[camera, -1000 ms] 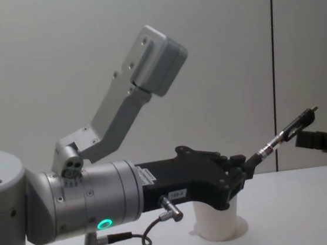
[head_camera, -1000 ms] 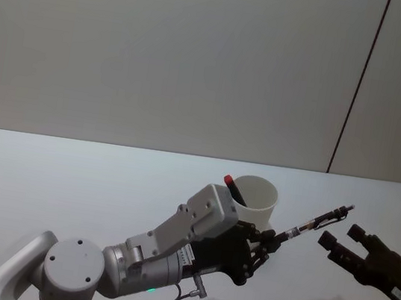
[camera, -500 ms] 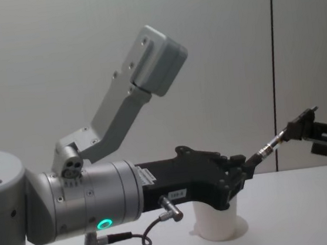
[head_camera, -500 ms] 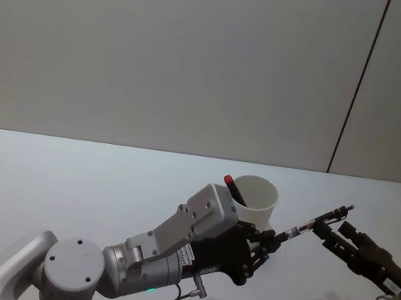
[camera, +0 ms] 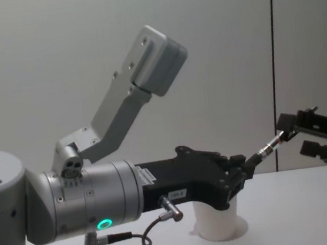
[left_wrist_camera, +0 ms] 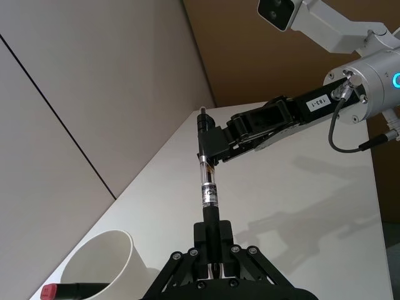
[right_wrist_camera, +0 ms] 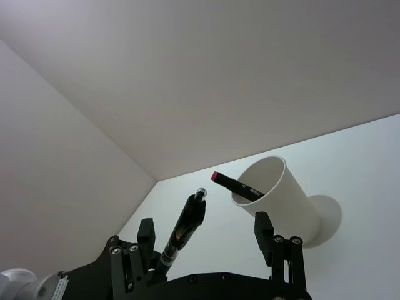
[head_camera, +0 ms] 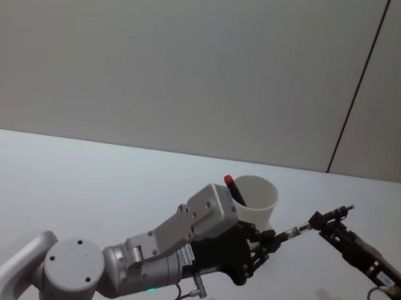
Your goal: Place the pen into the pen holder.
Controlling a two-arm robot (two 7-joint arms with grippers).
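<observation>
Two end effectors meet on one slim black-and-clear pen (head_camera: 302, 226), held above the white counter (head_camera: 67, 183). Left end effector (head_camera: 268, 243) clamps its near end; right end effector (head_camera: 323, 220) straddles its far end, fingers apart. White tapered paper cup (head_camera: 256, 200) stands just behind, red-capped marker (head_camera: 234, 189) inside.

Open mouth of the pen holder (head_camera: 256, 201), centre of the head view, partly taken by a red-capped marker (head_camera: 235, 189) leaning on its near-left rim; rest of the opening unobstructed from above. Directly in front of the cup and overlapping its lower wall, the left gripper (head_camera: 268, 245) and forearm, blocking approach from lower left. To the right, the pen (head_camera: 310, 224) spanning the gap, clamped at its lower end by the left gripper, with the right gripper (head_camera: 321, 223) spread around its upper end: passage there barred. Bare table (head_camera: 68, 175) across the left half of the frame and behind the cup, free for passage.
</observation>
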